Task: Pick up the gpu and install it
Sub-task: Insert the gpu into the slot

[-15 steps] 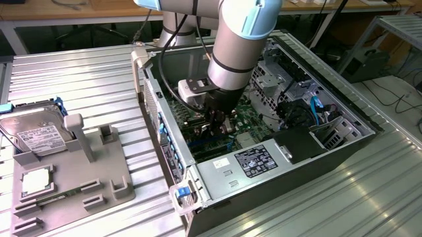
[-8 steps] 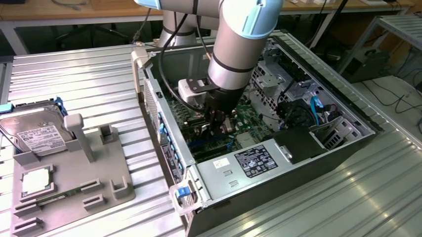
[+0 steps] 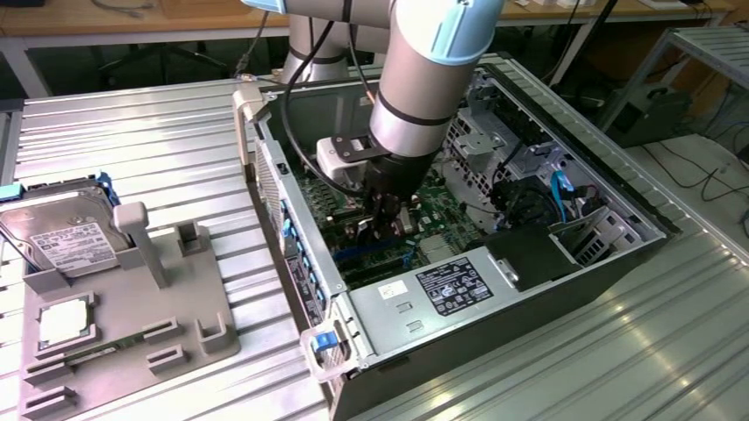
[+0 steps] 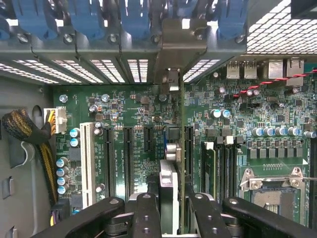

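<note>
**Desk:** Exterior view first — where does the job stand?

**Photographer:** Arm reaches down into the open computer case (image 3: 550,158), gripper (image 3: 384,210) low over the green motherboard (image 3: 439,210). On the grey fixture tray (image 3: 129,351) at the exterior view's left sit a silver hard drive (image 3: 59,235) and a small square chip (image 3: 65,323); pick-up looks done.

**Desk:** And the wrist view?

**Photographer:** Black fingers (image 4: 146,213) are clamped on the gpu (image 4: 171,188), held edge-on. Its silver end bracket (image 4: 181,44) stands against the rear slot openings, below the blue retention clips (image 4: 133,20). The card's edge lines up between the black expansion slots (image 4: 127,153). Whether it is fully seated cannot be told; I judge insertion under way, with release outstanding.
</note>
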`<state>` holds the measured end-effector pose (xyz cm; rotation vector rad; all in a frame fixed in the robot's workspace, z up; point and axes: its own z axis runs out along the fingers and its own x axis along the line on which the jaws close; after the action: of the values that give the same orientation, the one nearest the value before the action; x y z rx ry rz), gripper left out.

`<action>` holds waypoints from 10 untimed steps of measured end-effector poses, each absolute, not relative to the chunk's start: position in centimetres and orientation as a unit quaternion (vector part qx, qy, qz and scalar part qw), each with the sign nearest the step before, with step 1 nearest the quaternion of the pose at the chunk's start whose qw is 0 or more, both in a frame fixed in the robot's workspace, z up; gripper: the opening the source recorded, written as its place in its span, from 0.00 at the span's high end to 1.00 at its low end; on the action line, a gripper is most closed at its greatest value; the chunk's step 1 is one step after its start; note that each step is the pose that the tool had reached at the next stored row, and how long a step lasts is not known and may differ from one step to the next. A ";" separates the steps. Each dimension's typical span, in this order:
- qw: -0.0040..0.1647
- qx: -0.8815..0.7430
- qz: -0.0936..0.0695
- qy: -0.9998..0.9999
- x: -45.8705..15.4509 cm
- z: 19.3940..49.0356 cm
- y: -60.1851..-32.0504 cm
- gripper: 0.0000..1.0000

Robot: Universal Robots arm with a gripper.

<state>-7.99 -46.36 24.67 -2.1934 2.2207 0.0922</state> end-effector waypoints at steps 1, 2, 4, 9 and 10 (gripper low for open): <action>0.009 -0.702 0.030 0.711 -8.0 24.7 -46.4 0.72; 0.009 -0.702 0.030 0.711 -8.1 24.7 -46.4 0.72; 0.009 -0.702 0.030 0.711 -8.1 24.6 -46.4 0.72; 0.008 -0.702 0.031 0.711 -8.1 24.5 -46.4 0.72; 0.006 -0.702 0.033 0.711 -8.1 24.5 -46.4 0.72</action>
<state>-8.12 -46.36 24.53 -2.1978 2.2258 0.1036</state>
